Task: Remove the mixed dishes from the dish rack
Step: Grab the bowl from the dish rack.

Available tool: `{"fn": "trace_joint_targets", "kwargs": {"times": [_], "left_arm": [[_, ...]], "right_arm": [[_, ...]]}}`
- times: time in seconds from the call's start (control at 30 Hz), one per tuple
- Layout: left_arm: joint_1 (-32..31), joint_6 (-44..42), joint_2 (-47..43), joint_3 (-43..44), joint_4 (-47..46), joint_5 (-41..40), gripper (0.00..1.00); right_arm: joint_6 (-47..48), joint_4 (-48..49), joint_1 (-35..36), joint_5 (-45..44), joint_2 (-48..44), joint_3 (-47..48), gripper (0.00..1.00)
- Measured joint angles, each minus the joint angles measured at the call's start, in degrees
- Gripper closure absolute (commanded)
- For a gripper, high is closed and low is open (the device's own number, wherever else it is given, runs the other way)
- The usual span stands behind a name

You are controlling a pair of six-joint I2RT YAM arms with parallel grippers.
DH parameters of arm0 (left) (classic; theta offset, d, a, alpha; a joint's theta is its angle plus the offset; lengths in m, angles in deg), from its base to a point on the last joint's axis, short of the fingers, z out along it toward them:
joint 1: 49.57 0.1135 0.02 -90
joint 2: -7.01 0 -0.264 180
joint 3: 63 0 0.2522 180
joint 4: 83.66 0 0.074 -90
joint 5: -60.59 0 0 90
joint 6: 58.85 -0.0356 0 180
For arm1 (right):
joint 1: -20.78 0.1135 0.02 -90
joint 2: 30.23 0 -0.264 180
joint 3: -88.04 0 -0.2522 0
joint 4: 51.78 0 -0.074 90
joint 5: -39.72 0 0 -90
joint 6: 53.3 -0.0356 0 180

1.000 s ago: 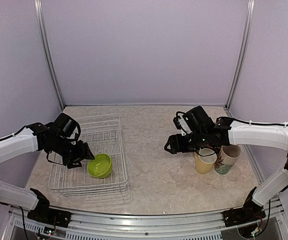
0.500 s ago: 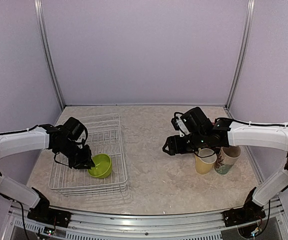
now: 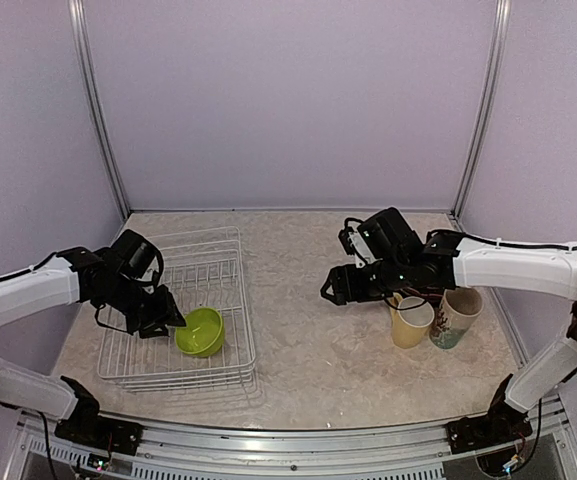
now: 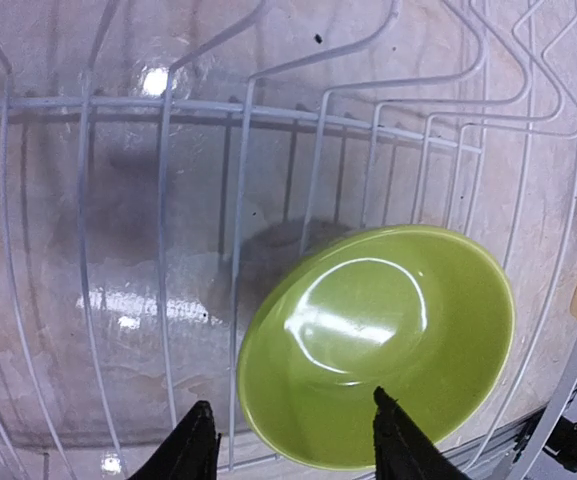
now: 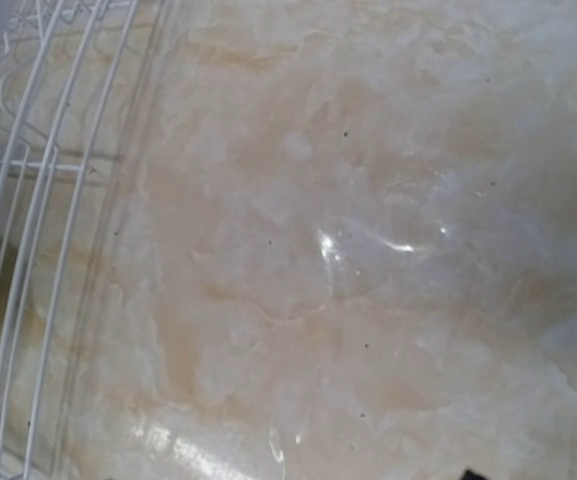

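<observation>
One lime-green bowl [image 3: 200, 331] lies (alone) in the near right corner of the single dish rack [image 3: 236, 262]. The left gripper [image 4: 293, 452] hangs over the bowl, jaws spread astride its rim. Two mugs, a pale yellow mug [image 3: 410, 323] and a white floral mug [image 3: 455, 316], stand side by side well right of the rack. The right gripper [image 3: 333, 289] hovers between rack and mugs, and its jaws stand open, though I cannot tell how far.
</observation>
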Motion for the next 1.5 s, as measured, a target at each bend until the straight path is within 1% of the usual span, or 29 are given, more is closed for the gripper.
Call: {"fn": "trace_joint_targets", "kwargs": {"times": [0.07, 0.17, 0.47, 0.7, 0.8, 1.03, 1.23, 1.37, 1.5], "left_arm": [[0.37, 0.50, -1.11, 0.00, 0.85, -0.81, 0.47], [1.07, 0.92, -1.03, -0.24, 0.87, -1.20, 0.57], [1.31, 0.63, 4.90, -1.09, -1.31, -0.57, 0.78], [1.31, -0.20, 7.10, -1.07, -2.12, -0.04, 0.92], [1.31, -0.52, 7.21, -1.07, -2.25, 0.31, 1.00], [1.22, -0.90, 6.16, -0.37, -1.68, 0.17, 1.00], [0.57, -1.22, 3.72, 3.04, 4.04, -2.27, 1.00], [-0.48, -1.92, 1.70, 7.45, 8.46, -4.44, 1.00], [-1.81, -4.35, 1.36, 15.21, 12.92, -7.50, 1.00]], "right_arm": [[0.07, -0.04, 0.00, -0.02, 0.17, 0.02, 0.29], [0.39, -0.09, 0.00, 0.00, 0.61, 0.26, 0.29], [0.59, 0.02, 0.02, 0.00, 0.94, 0.48, 0.29], [0.55, 0.13, 0.13, -0.04, 0.94, 0.48, 0.29], [0.55, 0.13, 0.61, -0.11, 0.94, 0.59, 0.29], [0.59, 0.22, 1.73, -0.15, 1.86, 3.15, 0.29], [0.72, 0.22, 2.67, -0.15, 4.04, 6.71, 0.29], [1.01, 0.26, 3.39, -0.15, 6.08, 9.27, 0.29], [1.07, 0.22, 4.24, -0.15, 7.39, 11.23, 0.29]]}}
